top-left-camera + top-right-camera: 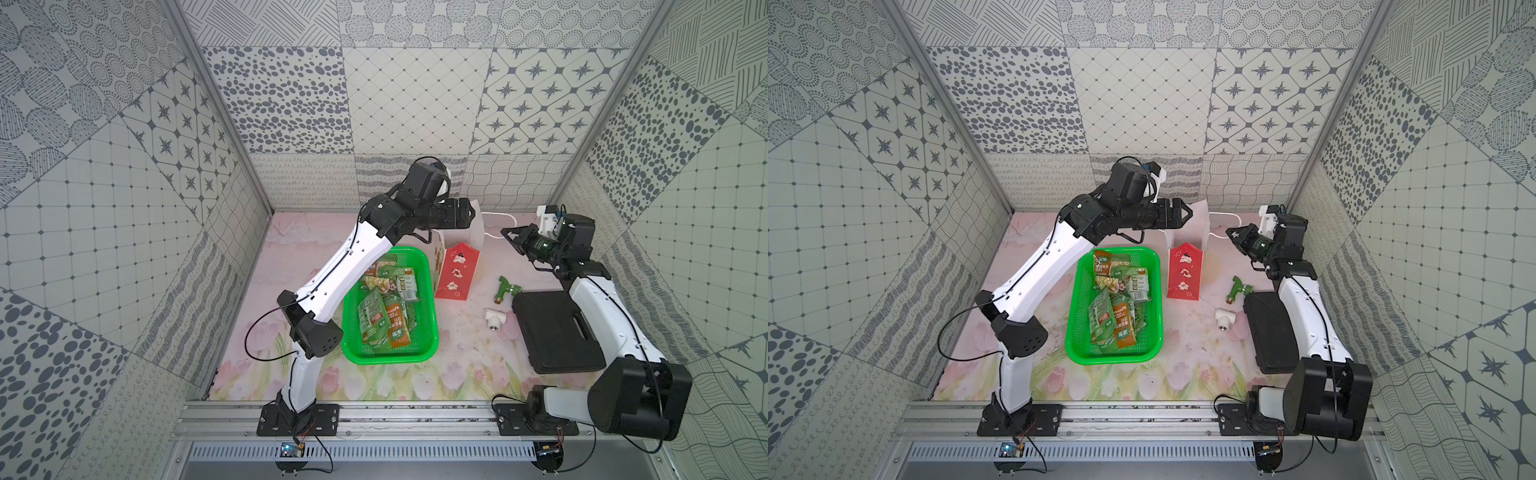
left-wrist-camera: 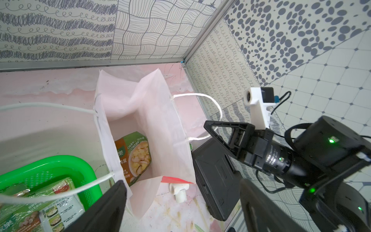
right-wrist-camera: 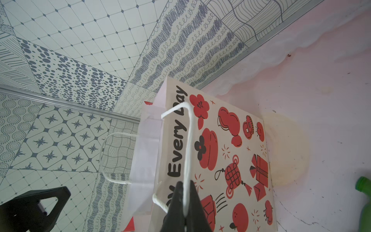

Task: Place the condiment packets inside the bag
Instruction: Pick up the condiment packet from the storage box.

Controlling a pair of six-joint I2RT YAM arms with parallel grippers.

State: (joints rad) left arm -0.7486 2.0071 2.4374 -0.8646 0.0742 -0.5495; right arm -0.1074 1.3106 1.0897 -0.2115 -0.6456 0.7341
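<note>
Condiment packets [image 1: 386, 307]: a heap in the green basket [image 1: 390, 358] on the tabletop [image 1: 469, 353], seen in both top views. Only the left wrist view looks into the bag [image 2: 160, 112], upright just beside the basket: one packet [image 2: 134, 158] inside, lower edge hidden. Left pincer [image 2: 181, 182] spread wide over the bag mouth, empty. Right pincer [image 3: 185, 184] clamped on the cord handle [image 3: 188, 140]. Right wrist view reads "Every" on the bag face; packet print mostly illegible.

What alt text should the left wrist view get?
Looking down into the open paper bag, white inside, with one condiment packet in it. The left gripper hangs open above the bag, and the right gripper pinches one cord handle. A green basket holding more packets sits beside the bag.
</note>
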